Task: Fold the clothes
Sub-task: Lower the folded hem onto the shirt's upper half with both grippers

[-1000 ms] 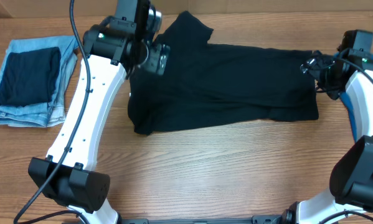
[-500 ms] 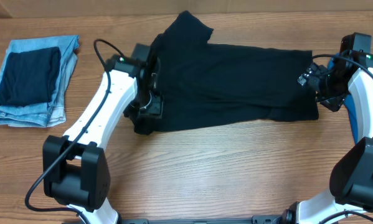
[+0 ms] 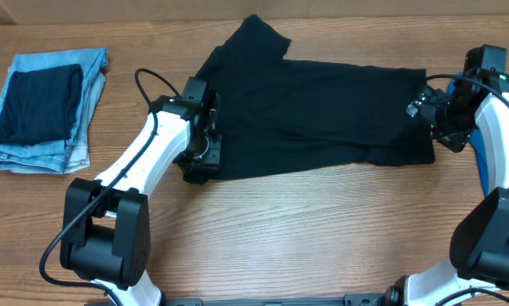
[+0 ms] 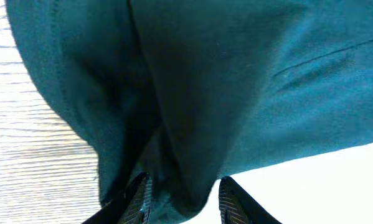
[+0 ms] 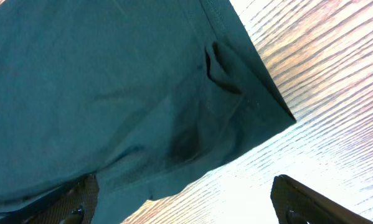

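A dark, thin-fabric T-shirt (image 5: 111, 93) lies rumpled at its stitched hem corner on the pale wood-grain table (image 5: 335, 93), ahead of the right gripper (image 5: 186, 202) with its black fingers (image 5: 298, 198) spread wide

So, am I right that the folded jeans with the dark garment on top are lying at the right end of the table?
Not quite: the folded jeans with the dark garment on top lie at the left end of the table, as the overhead view shows.

From overhead, the left gripper (image 3: 200, 163) covers the near left corner of the black T-shirt (image 3: 322, 102) and hides its own fingertips. In the left wrist view the bottom edge cuts the fingers (image 4: 139, 199), so their hold on the fabric is unclear.
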`<state>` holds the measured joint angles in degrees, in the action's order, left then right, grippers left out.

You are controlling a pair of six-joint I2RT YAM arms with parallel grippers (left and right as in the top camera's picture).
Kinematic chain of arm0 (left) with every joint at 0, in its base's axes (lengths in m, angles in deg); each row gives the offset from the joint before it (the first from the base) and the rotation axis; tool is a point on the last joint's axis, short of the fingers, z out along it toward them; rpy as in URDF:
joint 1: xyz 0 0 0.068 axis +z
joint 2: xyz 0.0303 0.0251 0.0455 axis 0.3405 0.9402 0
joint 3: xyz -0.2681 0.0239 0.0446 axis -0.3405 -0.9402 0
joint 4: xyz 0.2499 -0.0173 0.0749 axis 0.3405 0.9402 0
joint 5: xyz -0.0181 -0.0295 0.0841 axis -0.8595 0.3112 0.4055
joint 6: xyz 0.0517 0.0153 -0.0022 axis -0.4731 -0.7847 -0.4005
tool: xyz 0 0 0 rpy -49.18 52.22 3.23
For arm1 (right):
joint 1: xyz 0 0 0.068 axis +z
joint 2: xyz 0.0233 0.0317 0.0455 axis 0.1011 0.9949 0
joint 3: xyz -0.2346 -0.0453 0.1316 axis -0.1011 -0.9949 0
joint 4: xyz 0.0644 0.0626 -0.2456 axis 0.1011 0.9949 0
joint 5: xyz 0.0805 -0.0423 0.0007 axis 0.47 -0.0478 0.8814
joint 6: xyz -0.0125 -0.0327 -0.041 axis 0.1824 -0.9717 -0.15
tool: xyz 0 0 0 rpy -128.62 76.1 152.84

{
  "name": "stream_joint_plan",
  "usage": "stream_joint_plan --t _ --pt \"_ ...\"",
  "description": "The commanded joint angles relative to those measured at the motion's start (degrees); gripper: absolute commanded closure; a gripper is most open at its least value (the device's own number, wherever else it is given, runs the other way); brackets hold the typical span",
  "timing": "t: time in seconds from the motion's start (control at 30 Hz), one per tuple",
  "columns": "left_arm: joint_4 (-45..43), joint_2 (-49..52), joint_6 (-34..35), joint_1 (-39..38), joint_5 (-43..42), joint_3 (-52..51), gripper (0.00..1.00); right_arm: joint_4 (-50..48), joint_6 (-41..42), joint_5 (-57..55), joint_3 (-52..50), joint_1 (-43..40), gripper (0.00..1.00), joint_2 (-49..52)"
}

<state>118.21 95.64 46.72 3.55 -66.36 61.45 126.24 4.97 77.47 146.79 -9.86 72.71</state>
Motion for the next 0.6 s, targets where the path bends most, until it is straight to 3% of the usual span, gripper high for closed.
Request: stream_joint_plan --t 0.0,0.2,0.43,0.57 --pt "-0.26 0.28 -1.53 0.07 4.96 -0.59 0.62 -0.28 -0.24 0.13 1.22 0.17 0.07 -0.48" --pt "-1.53 0.28 -6.95 0.13 7.45 -0.59 0.61 -0.31 -0.24 0.11 1.22 0.17 0.09 -0.48" --pt "-4.37 0.28 -7.58 0.33 7.91 -0.61 0.61 -0.11 -0.31 0.11 1.22 0.17 0.13 -0.48" --pt "-4.39 0.28 -7.61 0.33 4.24 -0.72 0.67 -0.11 -0.46 0.11 1.22 0.17 0.13 -0.48"
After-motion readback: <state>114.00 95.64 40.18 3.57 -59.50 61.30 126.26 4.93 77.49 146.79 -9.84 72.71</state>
